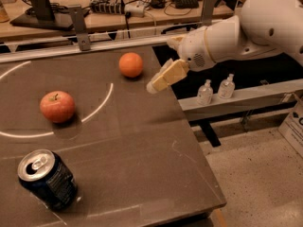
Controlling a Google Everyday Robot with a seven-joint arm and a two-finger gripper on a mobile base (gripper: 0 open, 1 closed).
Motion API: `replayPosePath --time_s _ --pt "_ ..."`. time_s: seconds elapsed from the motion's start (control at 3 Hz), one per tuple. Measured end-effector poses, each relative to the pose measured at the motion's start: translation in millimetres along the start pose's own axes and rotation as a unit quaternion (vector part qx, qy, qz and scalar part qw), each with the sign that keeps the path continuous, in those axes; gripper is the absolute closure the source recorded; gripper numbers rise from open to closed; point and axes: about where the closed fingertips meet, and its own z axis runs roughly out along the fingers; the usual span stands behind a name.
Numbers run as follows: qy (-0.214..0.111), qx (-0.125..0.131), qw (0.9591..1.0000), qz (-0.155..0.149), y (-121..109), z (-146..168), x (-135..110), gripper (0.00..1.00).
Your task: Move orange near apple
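Pincer (pixel 156 82) is hovering above the counter (pixel 142 141) just right of the orange (pixel 130 64), apart from it; it is spread wide. The orange is sitting near the back edge, well apart from the apple (pixel 57 106) lying to its left.

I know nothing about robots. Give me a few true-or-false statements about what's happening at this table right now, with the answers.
1. The gripper is holding the orange. False: it hovers to the right of the orange in the picture, apart from it.
2. The apple sits left of the orange and nearer the camera. True.
3. The soda can lies on its side. False: it stands upright.
4. Two small bottles stand on a ledge off the table. True.
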Motion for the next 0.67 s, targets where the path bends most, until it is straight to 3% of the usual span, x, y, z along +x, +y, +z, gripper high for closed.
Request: replayPosePath --time_s 0.67 --pt "-0.029 -0.020 0.9992 -0.020 -20.9 65.2 -3.9 0.00"
